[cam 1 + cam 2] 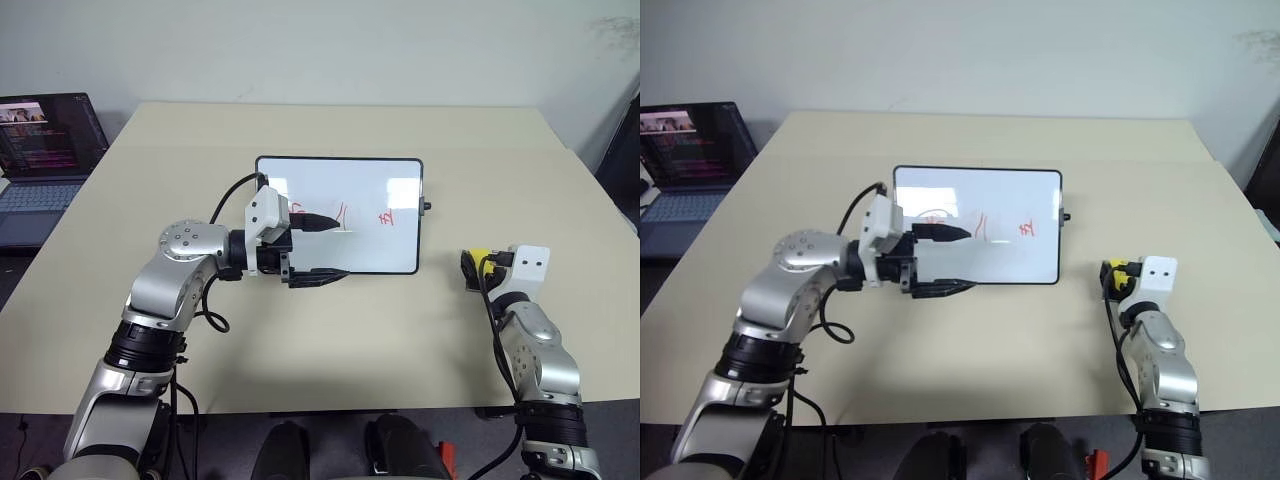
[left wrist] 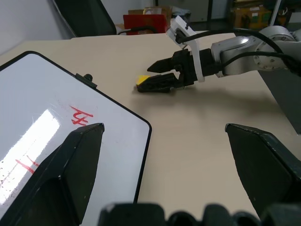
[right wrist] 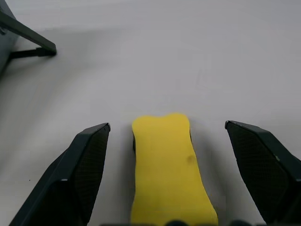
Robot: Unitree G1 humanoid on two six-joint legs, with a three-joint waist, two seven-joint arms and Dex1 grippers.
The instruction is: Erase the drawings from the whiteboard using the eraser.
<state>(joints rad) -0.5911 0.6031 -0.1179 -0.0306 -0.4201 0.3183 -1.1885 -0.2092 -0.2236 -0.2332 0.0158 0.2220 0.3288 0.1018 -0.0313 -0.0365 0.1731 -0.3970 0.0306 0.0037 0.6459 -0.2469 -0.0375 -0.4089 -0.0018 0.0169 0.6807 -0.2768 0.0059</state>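
A beige table [image 1: 330, 340] carries the whiteboard [image 1: 385, 180] and, well apart, the yellow eraser [image 1: 480, 256].

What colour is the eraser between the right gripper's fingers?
Yellow: the eraser shows best in the right wrist view, between the open right gripper.

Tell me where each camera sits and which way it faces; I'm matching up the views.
Head stereo pair: looks forward and down at the beige table, both arms showing.
Left wrist: looks past the open left gripper over the black-framed glossy whiteboard, toward the right gripper.
Right wrist: looks along the open right gripper at the yellow oblong eraser.
Shared: the eraser appears in every view.
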